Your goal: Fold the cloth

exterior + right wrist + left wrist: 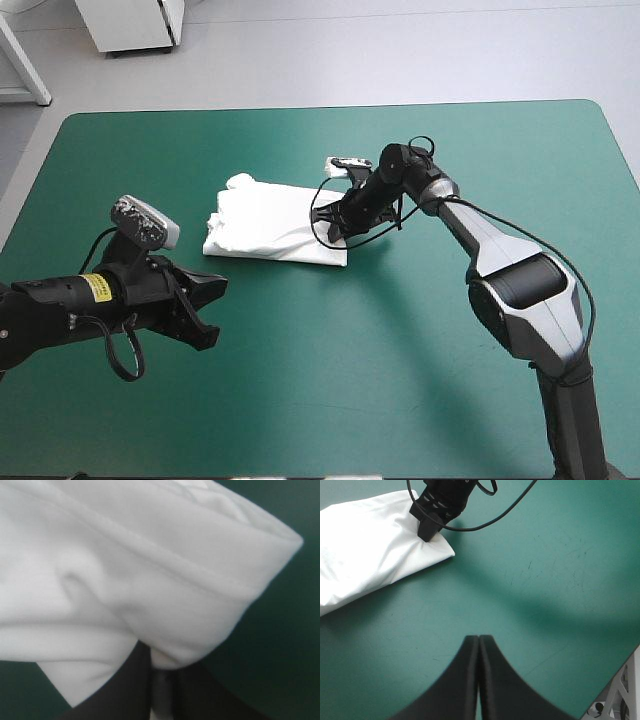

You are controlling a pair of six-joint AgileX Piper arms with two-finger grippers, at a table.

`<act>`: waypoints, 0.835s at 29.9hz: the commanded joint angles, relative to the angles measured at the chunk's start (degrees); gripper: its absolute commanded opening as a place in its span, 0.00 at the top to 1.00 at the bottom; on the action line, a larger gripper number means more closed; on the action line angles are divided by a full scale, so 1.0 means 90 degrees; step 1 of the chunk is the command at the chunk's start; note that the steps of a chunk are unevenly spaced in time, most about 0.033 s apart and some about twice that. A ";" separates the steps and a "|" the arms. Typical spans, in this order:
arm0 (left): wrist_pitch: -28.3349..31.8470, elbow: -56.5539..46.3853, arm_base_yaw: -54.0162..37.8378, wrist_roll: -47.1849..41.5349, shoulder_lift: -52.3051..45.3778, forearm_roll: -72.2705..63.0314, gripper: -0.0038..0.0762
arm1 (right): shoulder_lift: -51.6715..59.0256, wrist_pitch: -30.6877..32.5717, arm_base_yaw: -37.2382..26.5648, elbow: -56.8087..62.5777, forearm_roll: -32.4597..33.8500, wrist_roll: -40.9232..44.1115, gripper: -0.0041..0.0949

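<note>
The right claw (pixel 335 233) pinches the folded T-shirt (pixel 265 222) at its edge, by a corner. The left claw (pixel 478 639), pressed together, hangs well apart from the T-shirt.

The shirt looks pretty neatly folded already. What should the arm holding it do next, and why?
Probably keep hold and drag the folded T-shirt to the right. The T-shirt lies as a compact folded bundle on the table. The right gripper pinches only its corner, and the left gripper is shut, well clear of the cloth, so no further fold seems set up.
</note>
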State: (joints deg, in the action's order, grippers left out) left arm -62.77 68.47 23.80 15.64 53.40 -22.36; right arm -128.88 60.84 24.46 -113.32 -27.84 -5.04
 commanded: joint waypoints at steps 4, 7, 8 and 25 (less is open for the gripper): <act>0.0360 0.0159 -0.0001 -0.0046 -0.0046 -0.0205 0.96 | 0.0382 0.0539 -0.0113 -0.0201 0.1143 0.0398 0.98; 0.0360 0.0159 -0.0001 -0.0046 -0.0046 -0.0205 0.96 | 0.0388 0.0898 -0.0304 -0.0201 0.1668 0.0514 0.98; 0.0360 0.0159 -0.0001 -0.0046 -0.0046 -0.0205 0.96 | 0.0414 0.0971 -0.0411 -0.0201 0.1761 0.0560 0.98; 0.0360 0.0159 -0.0001 -0.0046 -0.0046 -0.0205 0.96 | 0.0895 0.0987 -0.2883 -0.0187 0.3007 0.0526 0.98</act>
State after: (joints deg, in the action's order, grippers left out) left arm -62.45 68.47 23.80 15.64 53.40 -22.29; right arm -125.25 70.08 1.81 -113.71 -3.86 0.00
